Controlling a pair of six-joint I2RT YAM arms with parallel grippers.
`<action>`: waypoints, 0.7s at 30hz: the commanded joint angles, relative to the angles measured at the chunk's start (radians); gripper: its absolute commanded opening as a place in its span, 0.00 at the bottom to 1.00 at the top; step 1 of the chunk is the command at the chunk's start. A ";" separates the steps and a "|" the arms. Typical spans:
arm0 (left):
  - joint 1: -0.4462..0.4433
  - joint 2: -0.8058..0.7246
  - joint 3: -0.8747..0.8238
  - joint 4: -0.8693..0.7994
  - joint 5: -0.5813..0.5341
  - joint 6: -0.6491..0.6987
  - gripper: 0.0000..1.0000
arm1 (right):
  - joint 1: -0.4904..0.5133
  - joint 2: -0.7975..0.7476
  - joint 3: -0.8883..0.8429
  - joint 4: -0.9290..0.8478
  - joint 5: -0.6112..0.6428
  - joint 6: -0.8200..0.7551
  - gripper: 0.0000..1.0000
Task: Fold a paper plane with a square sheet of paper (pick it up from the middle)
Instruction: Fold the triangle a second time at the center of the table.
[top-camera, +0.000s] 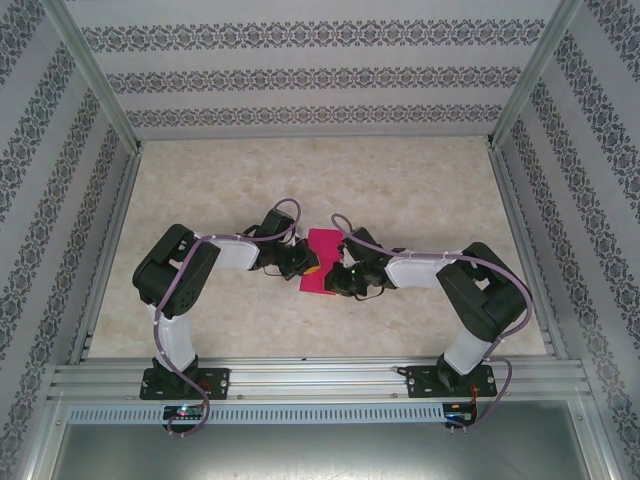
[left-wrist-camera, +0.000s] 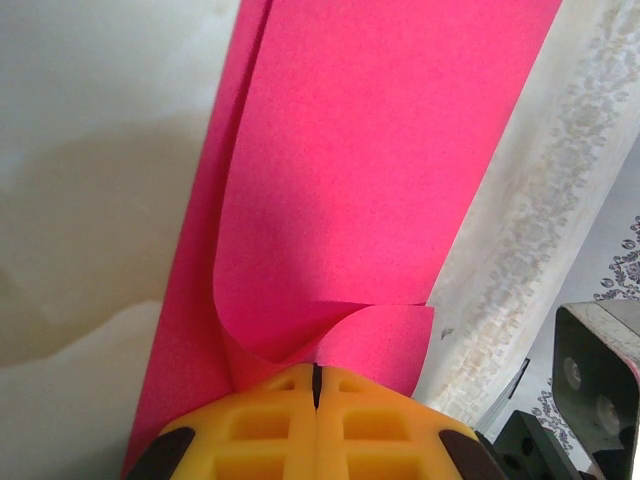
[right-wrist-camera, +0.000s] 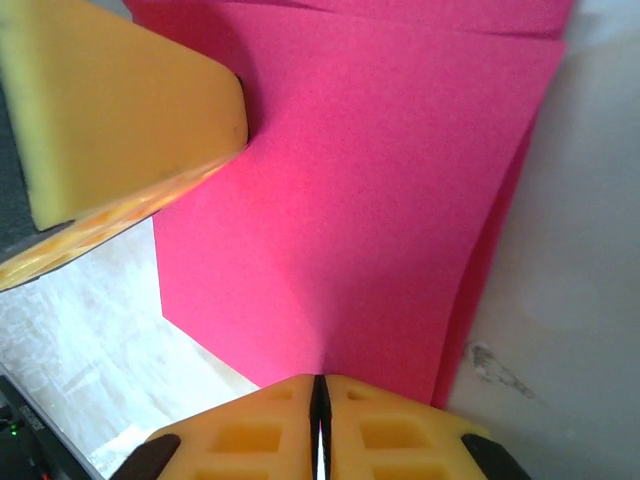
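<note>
A metal rail (top-camera: 320, 378) runs along the near edge and carries the bases of two black-and-white arms. Both arms bend inward and meet at the middle of a pale, marbled bench (top-camera: 420, 190). A bright pink sheet of paper (top-camera: 322, 256) lies there between them, folded so that two layers show.

The yellow left fingers (left-wrist-camera: 316, 392) come in from the left. They are pressed together on a corner of the top layer, which curls up from the layer beneath. The yellow right fingers (right-wrist-camera: 321, 398) come in from the right and are slightly open at the opposite edge of the sheet. The rest of the paper stretches flat between the two grippers. Beyond it the bench is bare, and walls (top-camera: 320, 80) with grey patterned stripes close in the far side and both flanks.
</note>
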 joint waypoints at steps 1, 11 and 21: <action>0.008 0.029 -0.005 -0.080 -0.037 0.018 0.02 | -0.023 -0.006 -0.060 -0.011 0.002 0.040 0.13; 0.010 0.032 -0.004 -0.080 -0.037 0.017 0.02 | -0.019 -0.025 -0.133 0.054 -0.018 0.128 0.12; 0.009 0.035 -0.007 -0.068 -0.032 0.015 0.02 | -0.024 -0.080 -0.230 0.082 -0.027 0.194 0.10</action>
